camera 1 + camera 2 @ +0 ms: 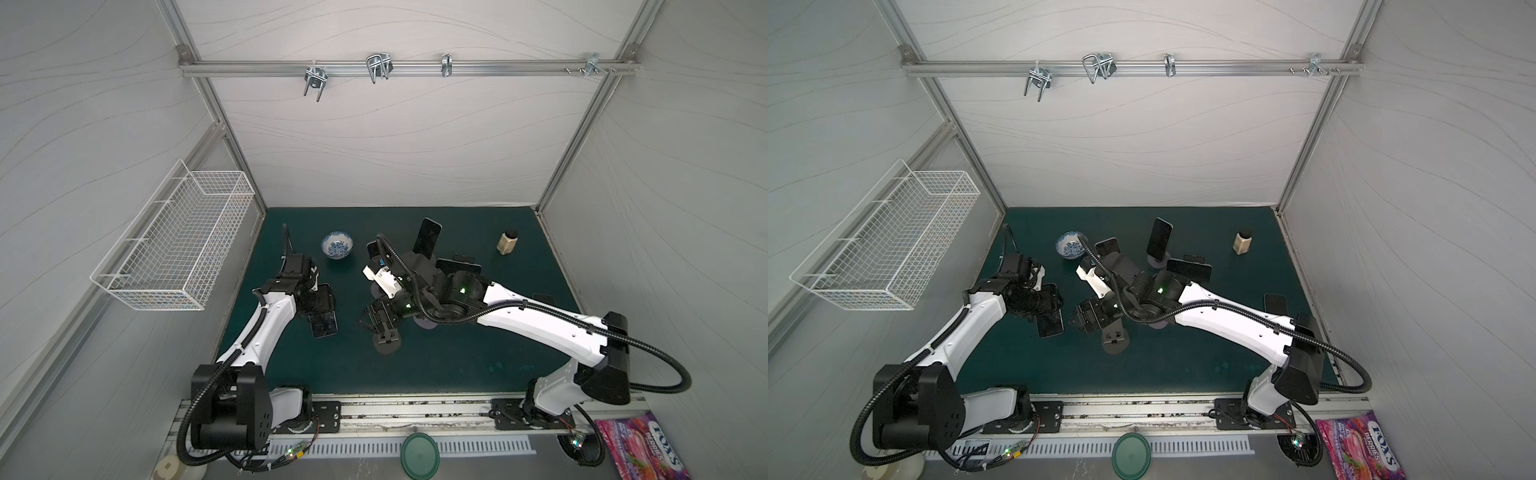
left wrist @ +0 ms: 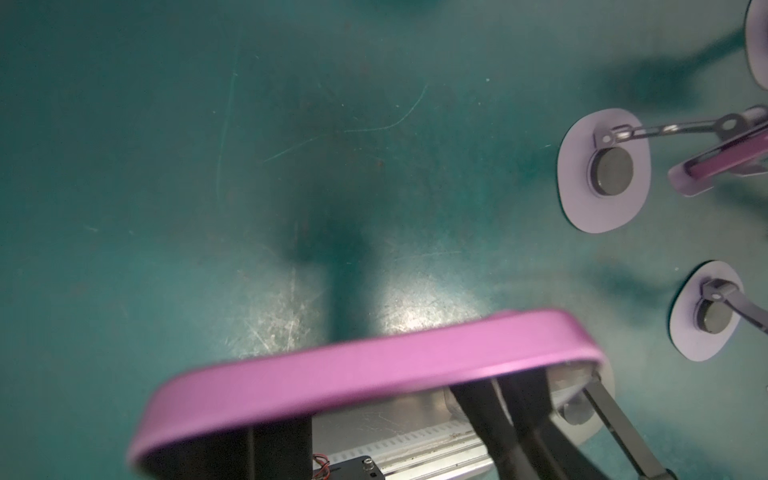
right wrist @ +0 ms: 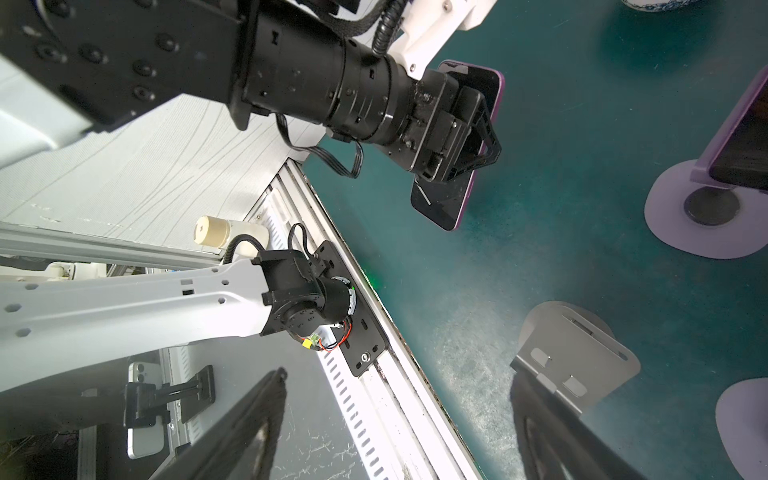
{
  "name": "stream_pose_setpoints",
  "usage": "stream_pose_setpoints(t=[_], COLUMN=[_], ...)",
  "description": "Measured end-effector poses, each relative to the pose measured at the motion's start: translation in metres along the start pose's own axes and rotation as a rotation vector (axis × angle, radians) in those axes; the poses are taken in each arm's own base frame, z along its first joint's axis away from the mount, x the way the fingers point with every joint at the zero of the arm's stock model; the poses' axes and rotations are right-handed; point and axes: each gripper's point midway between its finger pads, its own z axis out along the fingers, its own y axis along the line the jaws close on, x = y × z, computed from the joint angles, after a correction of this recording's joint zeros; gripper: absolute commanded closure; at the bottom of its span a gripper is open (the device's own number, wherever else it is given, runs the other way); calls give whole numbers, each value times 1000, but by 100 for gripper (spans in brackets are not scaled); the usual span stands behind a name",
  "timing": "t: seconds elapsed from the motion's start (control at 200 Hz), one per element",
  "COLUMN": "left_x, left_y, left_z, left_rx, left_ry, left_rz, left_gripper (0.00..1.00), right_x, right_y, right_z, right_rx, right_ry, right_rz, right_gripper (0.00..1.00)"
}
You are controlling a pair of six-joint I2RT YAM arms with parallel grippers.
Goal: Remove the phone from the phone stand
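where left claw (image 3: pixel 482 139) grips, phone (image 3: pixel 446 203) runs front-to-back

White arms (image 1: pixel 266 320), blk joints (image 1: pixel 232 409), ribbed cables (image 1: pixel 180 434)

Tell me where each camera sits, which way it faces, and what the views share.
Top views: high above the front, looking down at the green mat and back wall; both arms show.
Left wrist: on left arm, facing the mat; left gripper shut on the purple phone.
Right wrist: on right arm, facing the left arm across the mat; open right gripper near an empty phone stand.
Shared: every view shows that phone.
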Motion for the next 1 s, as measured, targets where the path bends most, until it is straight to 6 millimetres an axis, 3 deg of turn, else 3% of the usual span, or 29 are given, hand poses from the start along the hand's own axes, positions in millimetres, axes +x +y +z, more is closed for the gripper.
stream_pose_setpoints(t=[0.155,0.48,0.695,0.995], left_x=[-6,-41,-39,-27], left_y=[2,8,15,22], left_z=[7,24,30,51], left_rx=[-14,-30,-44,-64], left_ry=[23,56,77,169], left_rz=[32,73,84,78], left_gripper=[44,44,43,43], right_x=[4,12,13,25], right_y=[-3,-8,-8,-7], right_z=[2,5,8,30], right_rx=[5,13,15,17], right_ry=[9,25,28,83], right_rz=[1,9,32,44], right_gripper=[14,14,15,15])
